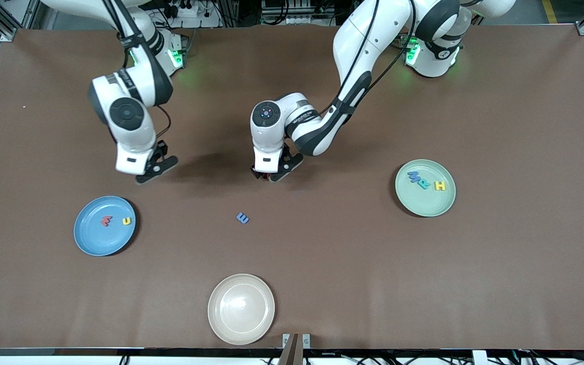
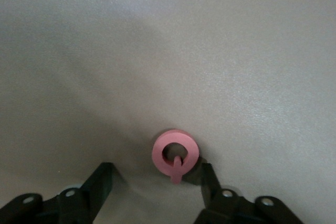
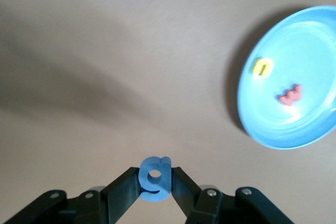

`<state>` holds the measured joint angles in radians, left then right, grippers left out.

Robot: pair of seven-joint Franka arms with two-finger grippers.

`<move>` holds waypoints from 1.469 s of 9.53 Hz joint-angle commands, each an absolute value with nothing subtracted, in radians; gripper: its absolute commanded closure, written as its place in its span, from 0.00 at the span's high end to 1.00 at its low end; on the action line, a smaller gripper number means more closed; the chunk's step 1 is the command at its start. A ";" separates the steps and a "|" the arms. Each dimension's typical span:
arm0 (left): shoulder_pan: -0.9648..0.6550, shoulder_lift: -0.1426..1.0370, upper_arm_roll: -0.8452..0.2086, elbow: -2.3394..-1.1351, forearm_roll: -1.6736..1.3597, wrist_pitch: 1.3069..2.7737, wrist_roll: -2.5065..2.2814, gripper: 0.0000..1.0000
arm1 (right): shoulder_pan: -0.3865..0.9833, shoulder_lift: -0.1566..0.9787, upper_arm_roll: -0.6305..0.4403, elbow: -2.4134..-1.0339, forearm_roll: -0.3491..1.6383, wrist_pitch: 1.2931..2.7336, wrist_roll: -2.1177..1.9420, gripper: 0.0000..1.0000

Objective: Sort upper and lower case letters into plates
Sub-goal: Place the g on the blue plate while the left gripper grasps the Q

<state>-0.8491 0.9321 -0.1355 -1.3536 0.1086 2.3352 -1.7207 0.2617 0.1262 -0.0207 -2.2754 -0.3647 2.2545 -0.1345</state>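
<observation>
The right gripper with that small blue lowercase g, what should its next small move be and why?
Probably carry it over the sky blue round plate and let go there. The right gripper is shut on the small blue lowercase g above bare table, and that plate already holds a yellow letter and a red letter, both apparently lowercase.

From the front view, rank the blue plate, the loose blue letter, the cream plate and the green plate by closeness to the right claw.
Measured from the right claw, shut on a blue letter g:
1. Blue plate, toward the right arm's end.
2. Loose blue letter, mid-table.
3. Cream plate, nearest the front camera.
4. Green plate, toward the left arm's end.
</observation>
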 commanded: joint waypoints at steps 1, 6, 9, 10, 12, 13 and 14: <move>-0.857 0.942 -0.117 -1.341 0.083 2.327 -1.726 0.70 | 0.210 0.248 -0.020 -2.111 -0.393 2.238 -0.141 0.00; -0.856 0.953 -0.087 -1.330 0.086 2.330 -1.701 0.70 | 0.069 0.489 -0.020 -1.844 -0.495 2.273 -0.140 0.00; -0.859 0.954 -0.087 -1.328 0.083 2.332 -1.707 0.70 | -0.011 0.546 -0.017 -1.816 -0.485 2.322 -0.135 0.00; -0.862 0.954 -0.089 -1.328 0.081 2.332 -1.712 0.70 | -0.020 0.549 -0.017 -1.818 -0.483 2.329 -0.129 0.00; -0.862 0.954 -0.092 -1.327 0.075 2.332 -1.718 0.68 | -0.035 0.555 -0.015 -1.816 -0.480 2.333 -0.129 0.54; -0.862 0.954 -0.092 -1.327 0.071 2.333 -1.718 0.68 | -0.035 0.555 -0.014 -1.816 -0.480 2.333 -0.129 1.00; -0.862 0.954 -0.094 -1.325 0.069 2.335 -1.720 0.64 | -0.031 0.554 -0.012 -1.816 -0.479 2.332 -0.129 1.00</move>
<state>-0.8485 0.9334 -0.1068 -1.3475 0.1063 2.3335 -1.7207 -0.0194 0.5414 -0.0293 -1.8380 -0.4741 2.3351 -0.1407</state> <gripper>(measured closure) 0.326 0.388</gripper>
